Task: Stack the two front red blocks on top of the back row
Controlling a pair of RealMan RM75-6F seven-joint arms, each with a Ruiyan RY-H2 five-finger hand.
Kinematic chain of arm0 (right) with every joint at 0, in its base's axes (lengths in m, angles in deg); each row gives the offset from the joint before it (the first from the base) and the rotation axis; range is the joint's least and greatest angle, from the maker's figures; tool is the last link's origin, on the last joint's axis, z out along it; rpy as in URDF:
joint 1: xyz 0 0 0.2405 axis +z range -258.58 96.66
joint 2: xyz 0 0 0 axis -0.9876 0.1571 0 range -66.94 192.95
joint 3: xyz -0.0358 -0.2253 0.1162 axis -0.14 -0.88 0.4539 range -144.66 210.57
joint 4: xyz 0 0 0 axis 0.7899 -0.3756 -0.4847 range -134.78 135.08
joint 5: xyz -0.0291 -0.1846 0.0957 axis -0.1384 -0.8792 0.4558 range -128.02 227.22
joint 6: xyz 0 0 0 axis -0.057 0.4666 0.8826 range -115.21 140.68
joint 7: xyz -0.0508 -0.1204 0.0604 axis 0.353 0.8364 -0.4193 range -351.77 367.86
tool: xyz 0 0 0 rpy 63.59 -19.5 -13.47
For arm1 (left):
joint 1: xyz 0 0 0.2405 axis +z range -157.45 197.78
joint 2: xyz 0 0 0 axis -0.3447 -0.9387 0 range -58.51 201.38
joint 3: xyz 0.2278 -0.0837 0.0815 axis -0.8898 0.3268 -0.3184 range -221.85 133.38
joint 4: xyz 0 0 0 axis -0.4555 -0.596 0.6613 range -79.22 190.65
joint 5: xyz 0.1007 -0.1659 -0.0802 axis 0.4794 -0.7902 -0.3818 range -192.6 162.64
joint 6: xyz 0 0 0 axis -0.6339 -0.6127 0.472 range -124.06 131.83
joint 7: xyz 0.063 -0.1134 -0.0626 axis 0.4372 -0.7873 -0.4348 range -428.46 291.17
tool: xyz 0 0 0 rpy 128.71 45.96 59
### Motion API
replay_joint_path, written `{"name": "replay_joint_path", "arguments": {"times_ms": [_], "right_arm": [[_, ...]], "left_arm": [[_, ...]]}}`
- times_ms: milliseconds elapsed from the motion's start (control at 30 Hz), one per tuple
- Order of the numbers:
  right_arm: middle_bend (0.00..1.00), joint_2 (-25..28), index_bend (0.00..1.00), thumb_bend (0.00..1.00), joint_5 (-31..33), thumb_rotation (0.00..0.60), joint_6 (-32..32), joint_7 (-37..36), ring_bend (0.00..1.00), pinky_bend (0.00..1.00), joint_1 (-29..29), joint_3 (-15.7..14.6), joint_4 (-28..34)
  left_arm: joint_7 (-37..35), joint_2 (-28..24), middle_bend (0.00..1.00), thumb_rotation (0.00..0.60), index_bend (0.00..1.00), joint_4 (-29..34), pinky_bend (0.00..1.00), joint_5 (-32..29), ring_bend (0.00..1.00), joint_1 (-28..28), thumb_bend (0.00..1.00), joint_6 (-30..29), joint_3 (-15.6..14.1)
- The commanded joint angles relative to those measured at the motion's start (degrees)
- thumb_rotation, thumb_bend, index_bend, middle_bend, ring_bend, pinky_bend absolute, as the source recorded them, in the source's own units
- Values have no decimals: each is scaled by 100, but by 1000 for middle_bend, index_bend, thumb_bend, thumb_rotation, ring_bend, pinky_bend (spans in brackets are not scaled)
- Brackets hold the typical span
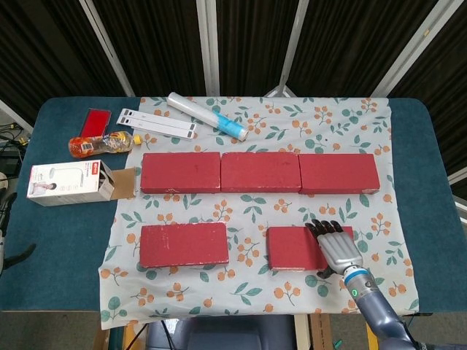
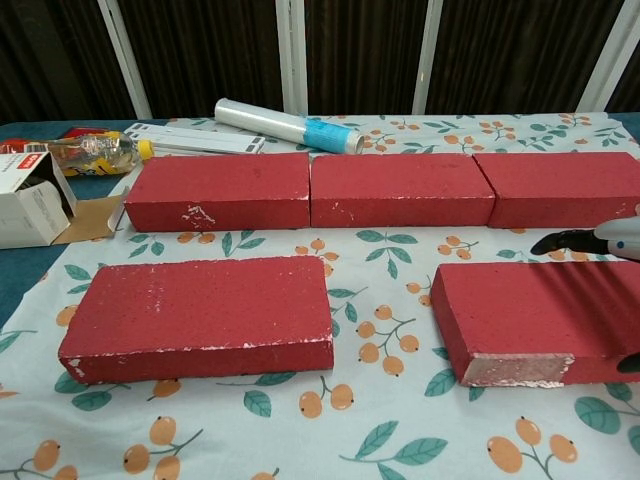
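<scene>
Three red blocks form the back row: left (image 1: 181,172), middle (image 1: 260,172), right (image 1: 338,173). Two red blocks lie flat in front of it, the front left block (image 1: 184,244) (image 2: 205,315) and the front right block (image 1: 295,248) (image 2: 530,310). My right hand (image 1: 337,246) (image 2: 603,240) reaches over the right end of the front right block. Its fingers stretch across the top toward the far edge and its thumb sits by the near side. No grip on the block shows. My left hand appears only at the far left edge of the head view.
A floral cloth (image 1: 255,211) covers the blue table. Behind the back row lie a white-and-blue roll (image 1: 206,115) and a white strip (image 1: 157,122). At the far left are a bottle (image 1: 102,144), a red flat item (image 1: 95,121) and an opened white box (image 1: 69,182).
</scene>
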Motion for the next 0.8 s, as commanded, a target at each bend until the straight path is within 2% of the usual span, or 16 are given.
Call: {"name": "replay_joint_path", "arguments": {"times_ms": [33,367,533,800], "right_arm": [[0,-106,0,90,116,600,29,76,0,0,83,-1,-66],[7,-394,0,90,429,600,78,258,0,0,324,-19,-255],[140,-485,11,89,509,600,128,350,0,0,421,-42,-326],[287,-503,251,90,399,600,208,372,93,0,475,-109,-337]], "left_arm": [[5,4,3,600,45,-1,152,-6,0,4,0,-10,5],[31,25,3,600,45,-12,152,-37,0,-5,0,1,20],[23,36,2,600,47,-26,152,-46,0,-4,0,-10,31],[11,42,1,600,50,-27,152,23,1,-1,0,-36,2]]}}
